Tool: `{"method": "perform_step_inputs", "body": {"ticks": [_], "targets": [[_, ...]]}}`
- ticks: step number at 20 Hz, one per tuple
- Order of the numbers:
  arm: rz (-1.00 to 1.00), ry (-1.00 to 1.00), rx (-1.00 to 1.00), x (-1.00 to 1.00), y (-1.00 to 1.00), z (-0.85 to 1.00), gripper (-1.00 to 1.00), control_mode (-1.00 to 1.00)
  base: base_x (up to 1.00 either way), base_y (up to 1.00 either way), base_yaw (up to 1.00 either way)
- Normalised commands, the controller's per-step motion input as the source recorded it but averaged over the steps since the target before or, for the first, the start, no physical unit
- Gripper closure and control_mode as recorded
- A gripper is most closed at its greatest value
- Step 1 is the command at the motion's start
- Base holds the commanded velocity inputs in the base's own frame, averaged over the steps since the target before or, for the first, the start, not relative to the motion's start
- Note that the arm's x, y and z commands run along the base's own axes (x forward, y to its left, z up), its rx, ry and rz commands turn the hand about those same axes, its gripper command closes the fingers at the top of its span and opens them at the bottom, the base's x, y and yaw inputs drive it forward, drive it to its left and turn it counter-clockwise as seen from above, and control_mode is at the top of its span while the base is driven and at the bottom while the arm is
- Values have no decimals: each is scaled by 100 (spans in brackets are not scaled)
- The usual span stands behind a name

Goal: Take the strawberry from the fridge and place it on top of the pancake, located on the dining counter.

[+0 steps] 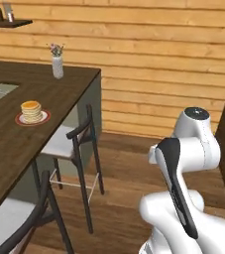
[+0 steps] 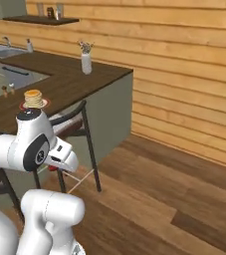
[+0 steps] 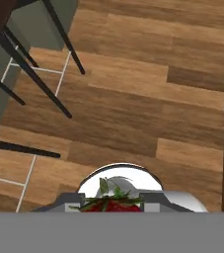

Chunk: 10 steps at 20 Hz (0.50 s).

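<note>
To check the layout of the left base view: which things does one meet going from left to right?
Pancake on its red-rimmed plate → vase of flowers → black-framed stool → white arm.

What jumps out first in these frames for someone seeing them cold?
The white arm folded up close in front of both base cameras, over the plank floor. Next, the pancake stack on its red-rimmed plate on the dark dining counter, with black-framed stools alongside and a vase of flowers near the far corner. In the hand view, the strawberry sits pinched in the gripper, pointing down at the floor.
</note>
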Motion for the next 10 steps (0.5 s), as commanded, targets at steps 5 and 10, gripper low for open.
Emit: {"method": "perform_step_inputs", "body": {"ticks": [5, 10], "targets": [[0, 0, 0, 0, 0, 0, 100, 100, 100, -52, 65], [0, 0, 0, 0, 0, 0, 100, 100, 100, -68, 67]]}}
